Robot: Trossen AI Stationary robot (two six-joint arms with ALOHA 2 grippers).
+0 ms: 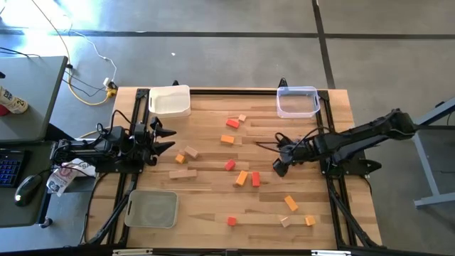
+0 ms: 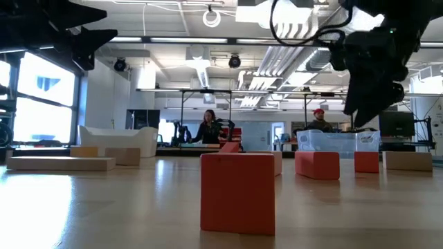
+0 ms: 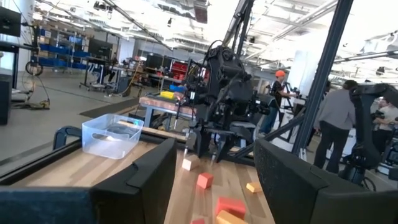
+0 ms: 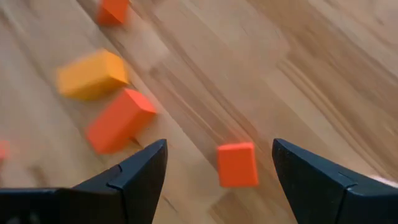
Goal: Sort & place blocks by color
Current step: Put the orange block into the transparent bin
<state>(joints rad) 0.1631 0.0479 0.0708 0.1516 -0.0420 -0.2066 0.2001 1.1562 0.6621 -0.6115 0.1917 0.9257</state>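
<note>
No readable writing anywhere. Right pincer (image 1: 279,165), fingers apart and empty, hovers over a red block (image 4: 237,164) mid-surface (image 1: 213,213). Left pincer (image 1: 165,139), also apart, waits at the left edge.

open wood around the lone red cube (image 4: 237,164), orange bar (image 4: 92,74) and red bar (image 4: 119,120) nearby

the right tool (image 4: 219,180) stands with fingers spread wide at the frame's bottom, a small red cube (image 4: 237,164) on the bench (image 4: 298,68) between them. a red bar (image 4: 119,120) and orange block (image 4: 92,74) lie left; another red block (image 4: 112,10) sits at the top.
</note>
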